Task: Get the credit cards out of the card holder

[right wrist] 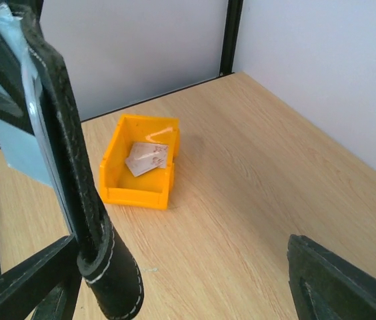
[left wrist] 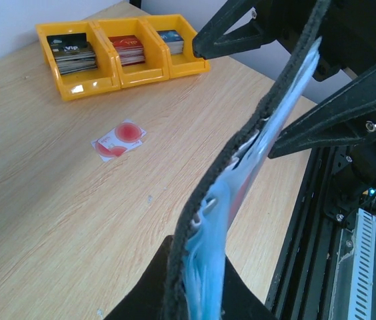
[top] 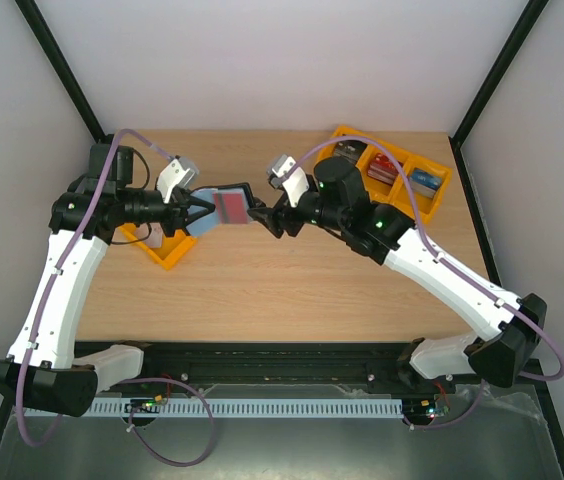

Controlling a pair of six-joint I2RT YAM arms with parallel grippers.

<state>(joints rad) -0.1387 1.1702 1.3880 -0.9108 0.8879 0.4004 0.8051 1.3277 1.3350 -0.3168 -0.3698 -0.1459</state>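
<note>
The black card holder (top: 228, 205) hangs above the table between the two arms, opened flat, with blue clear pockets and a red card showing inside. My left gripper (top: 198, 206) is shut on its left end; in the left wrist view the card holder (left wrist: 241, 167) runs edge-on away from my left gripper (left wrist: 201, 297). My right gripper (top: 262, 215) is open, its fingers standing on either side of the holder's right end. In the right wrist view the snap tab (right wrist: 113, 280) hangs just inside my right gripper's (right wrist: 181, 293) left finger. Two credit cards lie on the table.
A yellow tray (right wrist: 138, 175) at the left of the table holds pale cards (right wrist: 148, 159). A row of yellow trays (top: 392, 172) at the back right holds stacks of dark, red and blue cards. Black frame posts stand at the table's corners.
</note>
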